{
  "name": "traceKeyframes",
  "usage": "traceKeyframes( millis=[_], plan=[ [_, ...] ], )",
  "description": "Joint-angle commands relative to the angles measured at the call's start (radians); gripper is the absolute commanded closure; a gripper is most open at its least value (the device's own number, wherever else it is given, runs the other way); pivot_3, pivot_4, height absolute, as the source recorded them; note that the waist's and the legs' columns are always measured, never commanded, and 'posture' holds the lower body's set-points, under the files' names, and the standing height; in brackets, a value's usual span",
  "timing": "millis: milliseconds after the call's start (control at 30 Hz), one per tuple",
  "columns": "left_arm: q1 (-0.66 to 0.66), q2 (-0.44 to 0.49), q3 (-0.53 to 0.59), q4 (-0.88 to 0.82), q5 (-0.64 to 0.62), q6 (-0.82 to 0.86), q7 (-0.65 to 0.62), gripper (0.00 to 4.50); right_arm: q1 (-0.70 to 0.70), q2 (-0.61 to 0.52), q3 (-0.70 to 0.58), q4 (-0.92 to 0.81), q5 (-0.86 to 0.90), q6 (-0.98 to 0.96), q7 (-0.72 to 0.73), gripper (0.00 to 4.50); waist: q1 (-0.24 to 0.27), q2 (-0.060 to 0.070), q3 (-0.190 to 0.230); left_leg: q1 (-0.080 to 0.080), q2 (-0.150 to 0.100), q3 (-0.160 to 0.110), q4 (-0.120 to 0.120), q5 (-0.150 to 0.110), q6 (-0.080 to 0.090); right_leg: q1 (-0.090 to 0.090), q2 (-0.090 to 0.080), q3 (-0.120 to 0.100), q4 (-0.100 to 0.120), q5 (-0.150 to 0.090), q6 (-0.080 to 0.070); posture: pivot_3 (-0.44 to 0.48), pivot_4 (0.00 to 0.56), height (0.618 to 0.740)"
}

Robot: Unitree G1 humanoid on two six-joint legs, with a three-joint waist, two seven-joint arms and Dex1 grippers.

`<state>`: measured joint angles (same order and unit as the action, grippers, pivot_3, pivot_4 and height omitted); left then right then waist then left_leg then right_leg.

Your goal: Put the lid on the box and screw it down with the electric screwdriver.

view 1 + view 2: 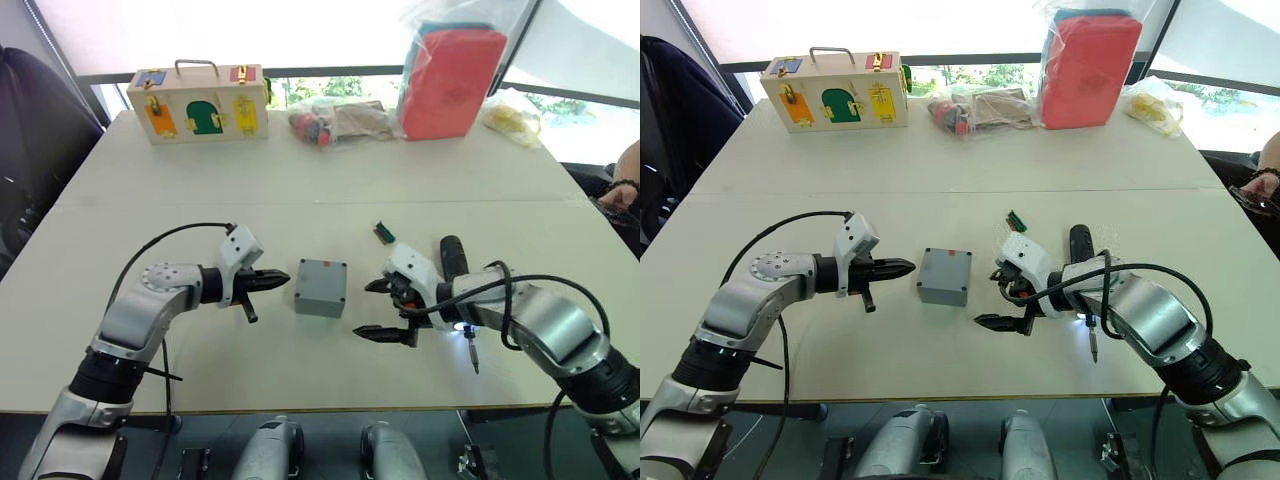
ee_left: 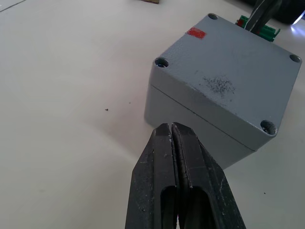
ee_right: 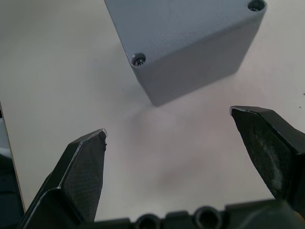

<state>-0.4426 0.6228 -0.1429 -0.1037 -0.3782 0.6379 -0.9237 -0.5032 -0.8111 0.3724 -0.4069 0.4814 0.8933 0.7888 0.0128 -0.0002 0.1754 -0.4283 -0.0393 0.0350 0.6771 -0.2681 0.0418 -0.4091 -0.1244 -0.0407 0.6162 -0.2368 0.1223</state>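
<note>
Left gripper (image 1: 277,281) is seen with its two black fingers (image 2: 164,176) pressed together, nothing between them, tips just beside the near side wall of the box (image 1: 321,288) and pointed at it; whether they touch it cannot be told. Right gripper (image 1: 384,310) is spread wide and empty, fingers apart on the opposite side of the box, a strip of bare tabletop (image 1: 300,180) lying between tips and box. The lid (image 2: 228,81) is seated on the box, rim flush along the seam, with screw holes visible at its corners and a small red mark near one edge. The electric screwdriver (image 1: 459,292) is seen beside the right wrist, dark body toward the far side, thin bit toward the near edge, a light glowing at its tip end; whether it lies on the tabletop cannot be told. A small green block (image 1: 385,233) lies just beyond it. At the far edge are noted a wooden case (image 1: 198,102) with coloured doors, clear bags (image 1: 335,121) of parts, and a red pouch (image 1: 452,80) in plastic.
</note>
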Motion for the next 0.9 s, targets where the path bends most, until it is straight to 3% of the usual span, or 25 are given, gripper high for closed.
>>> traceKeyframes(
  millis=[33, 300, 433, 533, 633, 800, 900],
  plan=[
    [-0.047, -0.027, -0.043, 0.032, 0.037, -0.062, -0.026, 4.50, -0.029, 0.038, -0.001, -0.020, 0.005, 0.031, 0.017, 0.05, 0.001, 0.000, 0.000, 0.000, 0.000, 0.000, 0.000, 0.000, 0.000, 0.000, 0.000, 0.000, 0.000, 0.000, 0.000, 0.000, 0.150, 0.740],
    [-0.209, -0.124, -0.117, 0.323, 0.145, -0.241, -0.096, 4.50, -0.004, 0.113, -0.090, -0.153, 0.171, 0.213, 0.012, 0.05, 0.000, 0.000, 0.000, 0.000, -0.001, -0.001, 0.001, -0.001, 0.001, 0.000, 0.000, -0.001, 0.000, 0.000, 0.000, 0.000, 0.150, 0.740],
    [-0.244, -0.104, -0.107, 0.429, 0.202, -0.319, -0.104, 4.50, 0.009, 0.056, -0.133, -0.195, 0.170, 0.239, 0.002, 0.05, -0.001, 0.000, 0.000, 0.000, -0.001, -0.001, 0.001, -0.002, 0.004, 0.000, 0.000, -0.002, 0.000, 0.000, 0.000, 0.000, 0.150, 0.740],
    [-0.204, -0.042, -0.074, 0.371, 0.204, -0.305, -0.121, 4.50, 0.004, 0.002, -0.190, -0.175, 0.171, 0.224, 0.022, 0.05, -0.005, 0.000, 0.000, -0.001, -0.001, 0.000, 0.001, -0.003, 0.005, -0.001, -0.001, -0.001, 0.000, 0.000, 0.000, 0.000, 0.150, 0.740],
    [-0.125, 0.019, -0.046, 0.250, 0.165, -0.242, -0.139, 4.50, -0.015, -0.044, -0.158, -0.108, 0.083, 0.124, 0.042, 0.05, -0.008, 0.000, 0.000, -0.001, 0.000, 0.000, 0.000, -0.003, 0.004, -0.001, -0.003, -0.001, 0.000, 0.000, 0.000, 0.000, 0.150, 0.740],
    [0.044, 0.040, 0.005, -0.012, 0.032, -0.072, -0.148, 4.50, -0.075, -0.008, -0.042, 0.078, -0.076, -0.064, 0.084, 0.05, -0.005, 0.000, 0.000, -0.001, -0.001, 0.000, 0.001, -0.003, 0.005, -0.001, -0.004, -0.001, 0.000, 0.000, 0.000, 0.000, 0.150, 0.740],
    [0.075, 0.017, 0.005, -0.076, 0.023, -0.024, -0.100, 4.50, -0.091, 0.008, 0.003, 0.124, -0.118, -0.123, 0.132, 0.05, 0.001, 0.000, 0.000, -0.001, -0.002, 0.000, 0.001, -0.004, 0.005, -0.001, -0.005, -0.001, -0.001, 0.000, -0.001, 0.000, 0.150, 0.740]
  ],
)
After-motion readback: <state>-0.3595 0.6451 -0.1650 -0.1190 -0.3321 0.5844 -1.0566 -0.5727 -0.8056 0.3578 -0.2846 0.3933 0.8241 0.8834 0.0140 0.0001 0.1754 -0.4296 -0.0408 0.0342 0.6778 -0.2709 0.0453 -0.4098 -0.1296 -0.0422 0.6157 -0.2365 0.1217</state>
